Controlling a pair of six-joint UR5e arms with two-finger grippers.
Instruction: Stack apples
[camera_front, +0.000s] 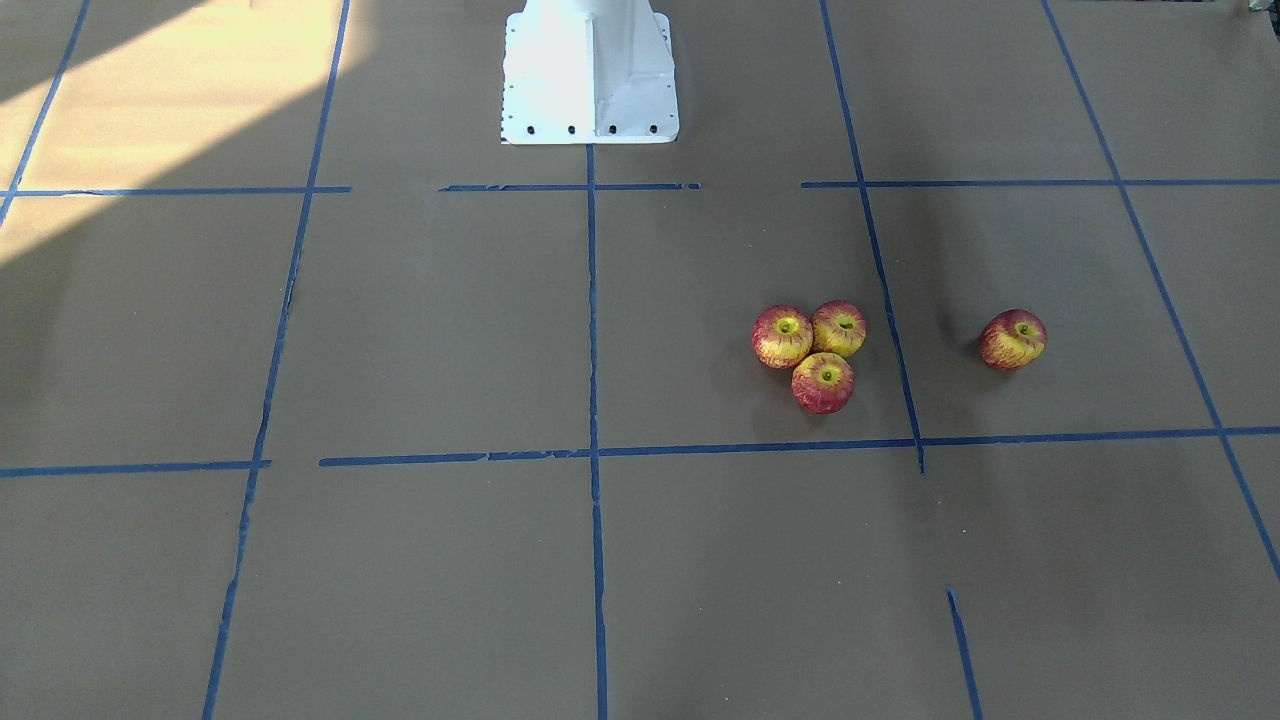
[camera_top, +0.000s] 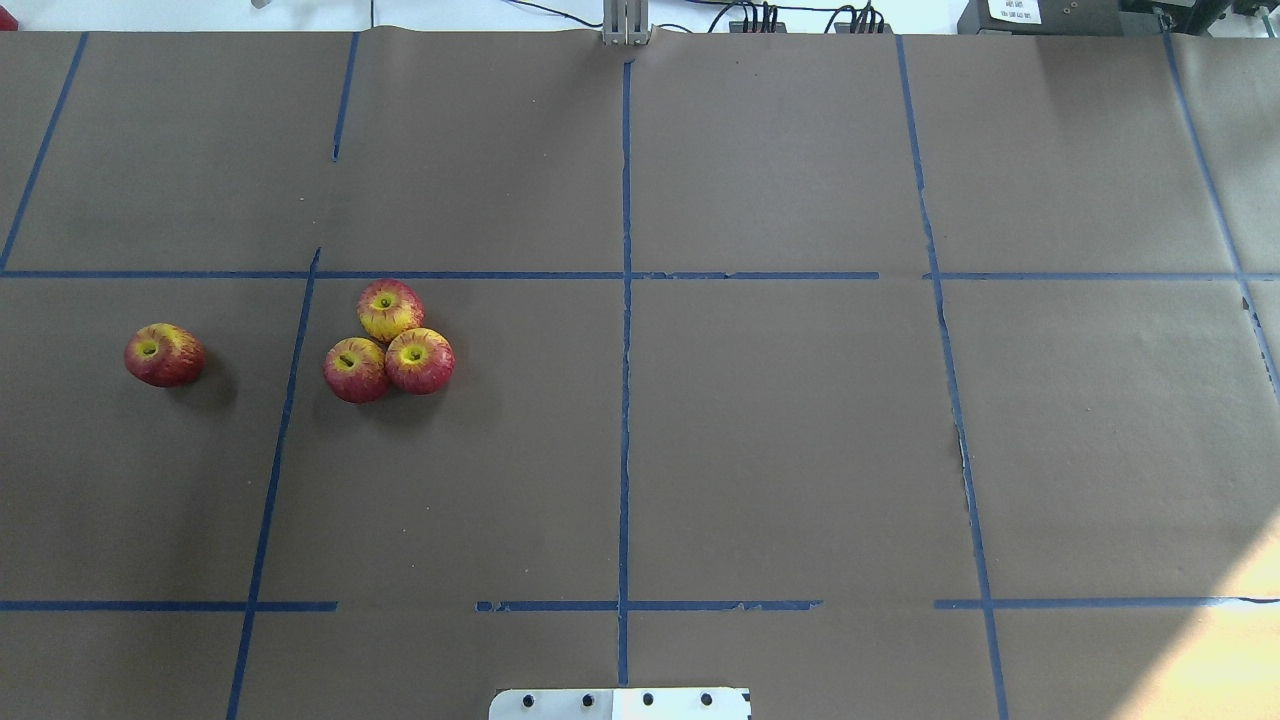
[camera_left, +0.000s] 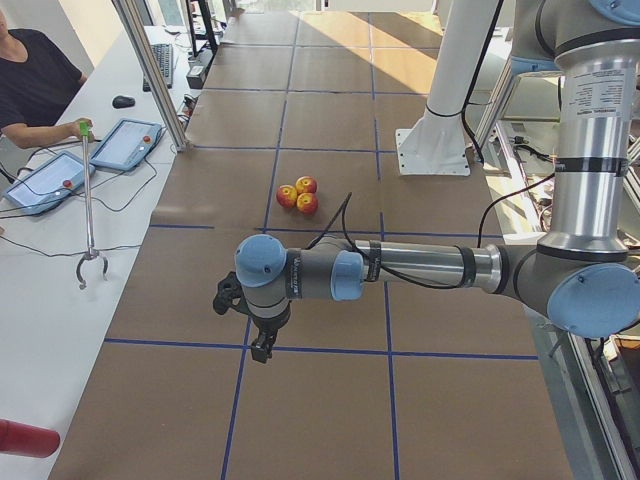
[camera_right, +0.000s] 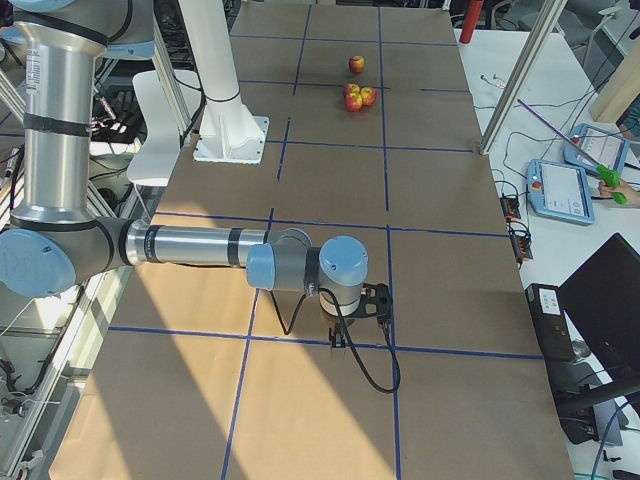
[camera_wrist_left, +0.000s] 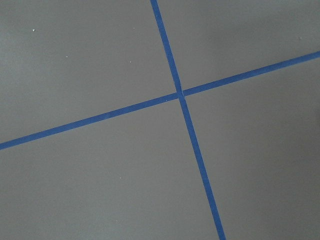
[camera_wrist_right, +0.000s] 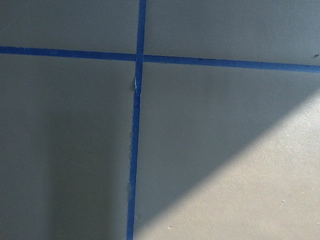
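Observation:
Three red-and-yellow apples touch each other in a cluster (camera_top: 390, 345) on the brown table, on my left side; the cluster also shows in the front view (camera_front: 815, 355). All stand on the table, none on top of another. One more apple (camera_top: 164, 354) lies alone further left, also in the front view (camera_front: 1013, 339). My left gripper (camera_left: 262, 345) shows only in the exterior left view, high above the table's left end; I cannot tell if it is open. My right gripper (camera_right: 335, 340) shows only in the exterior right view, far from the apples; its state is unclear too.
Brown paper with blue tape lines (camera_top: 625, 400) covers the table. The white robot base (camera_front: 590, 75) stands at the middle of the near edge. Both wrist views show only paper and tape crossings. An operator sits beside the table with tablets (camera_left: 125, 143).

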